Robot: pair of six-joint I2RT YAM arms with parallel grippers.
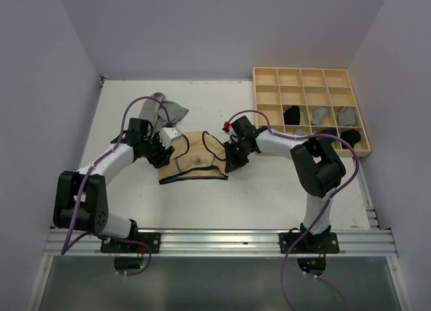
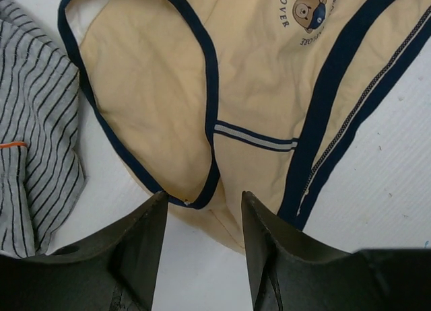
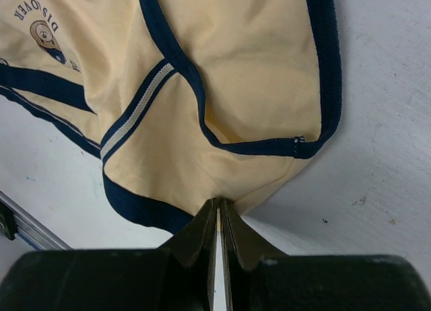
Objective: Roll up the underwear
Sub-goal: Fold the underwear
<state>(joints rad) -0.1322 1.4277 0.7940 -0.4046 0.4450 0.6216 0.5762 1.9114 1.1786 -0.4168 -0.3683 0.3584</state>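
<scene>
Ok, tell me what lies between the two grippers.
The tan underwear lies flat on the table between them, as the top view shows. The right gripper is shut on one edge; the left gripper stands open at the opposite edge.

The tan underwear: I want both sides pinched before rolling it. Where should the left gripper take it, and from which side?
I'd pinch the navy-trimmed leg-hole corner of the tan underwear, coming in from its left edge. That corner lies flat between the fingers of the open left gripper. The right gripper is shut on the opposite edge.
</scene>
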